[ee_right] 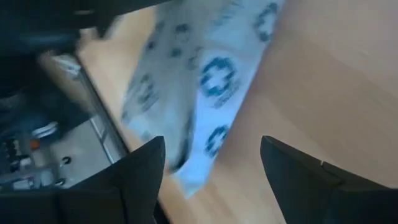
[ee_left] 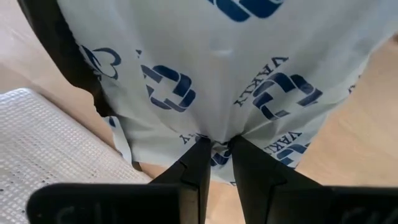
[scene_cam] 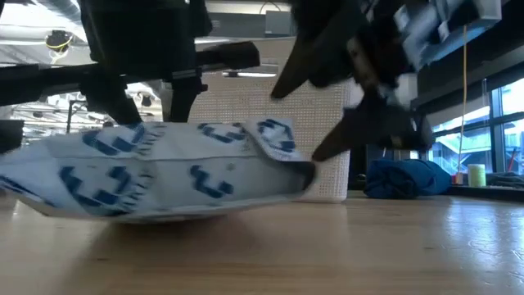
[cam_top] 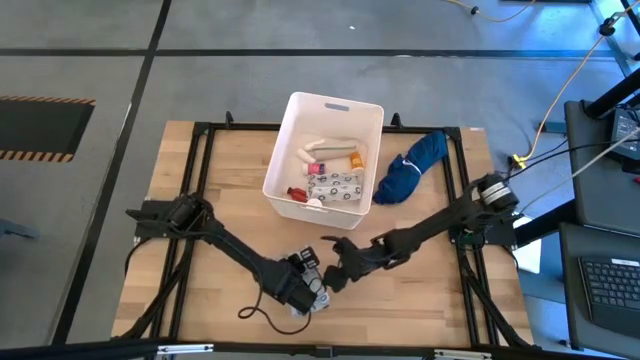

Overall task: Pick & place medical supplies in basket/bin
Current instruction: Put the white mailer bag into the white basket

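Note:
A white soft packet [scene_cam: 164, 172] printed with blue crosses lies low over the table's near edge, between both grippers [cam_top: 312, 297]. My left gripper [cam_top: 303, 284] stands over it and is shut on it. My right gripper [cam_top: 337, 272] is open just right of the packet. Its fingers stand apart around the packet's right end [scene_cam: 304, 170], with the packet beyond them in the right wrist view [ee_right: 199, 93]. The white tub [cam_top: 372, 150] stands at the table's middle. It holds a second dotted packet [cam_top: 335, 185], a beige roll [cam_top: 330, 148] and red items [cam_top: 297, 193]. My left gripper [ee_left: 216, 144] pinches a raised fold of the packet's upper skin [ee_left: 214, 134] between its two fingers, coming from above and pointing down. The packet spreads out under the fingers, level and close over the wood. Whether its underside is clear of the table I cannot tell.
A dark blue cloth bundle [cam_top: 410, 165] lies right of the tub, also seen in the low view [scene_cam: 409, 176]. A black cable [cam_top: 262, 312] loops by the near edge. Bare wood lies left and right of the grippers. A white textured surface [ee_left: 50, 155] shows beside the left fingers.

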`<action>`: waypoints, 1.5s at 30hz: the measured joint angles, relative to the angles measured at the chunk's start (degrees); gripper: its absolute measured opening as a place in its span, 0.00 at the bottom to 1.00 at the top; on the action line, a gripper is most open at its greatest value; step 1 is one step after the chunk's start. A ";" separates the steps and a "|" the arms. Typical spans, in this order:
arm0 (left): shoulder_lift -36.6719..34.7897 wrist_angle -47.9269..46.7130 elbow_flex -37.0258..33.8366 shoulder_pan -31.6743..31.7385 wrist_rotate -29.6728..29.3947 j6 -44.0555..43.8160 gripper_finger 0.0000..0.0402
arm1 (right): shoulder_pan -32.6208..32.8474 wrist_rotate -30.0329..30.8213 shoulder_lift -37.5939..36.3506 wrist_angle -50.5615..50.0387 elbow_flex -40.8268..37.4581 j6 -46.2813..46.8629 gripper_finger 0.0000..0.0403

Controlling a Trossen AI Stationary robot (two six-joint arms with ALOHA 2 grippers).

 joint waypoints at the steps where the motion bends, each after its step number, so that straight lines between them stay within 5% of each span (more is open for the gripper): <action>1: 0.00 0.14 0.01 -0.10 0.15 -0.43 0.15 | 0.06 0.14 1.01 0.56 0.00 0.89 0.66; 26: -0.20 2.74 -0.01 -0.41 9.71 -9.38 0.05 | 2.91 1.98 16.00 31.28 0.20 7.16 0.66; 40: -0.35 3.75 0.01 1.75 13.87 -14.78 0.05 | 2.48 5.16 16.54 24.39 0.51 10.81 0.66; 45: -0.35 3.71 0.01 2.04 13.76 -14.89 0.05 | 2.09 5.04 16.54 24.88 0.43 10.55 0.58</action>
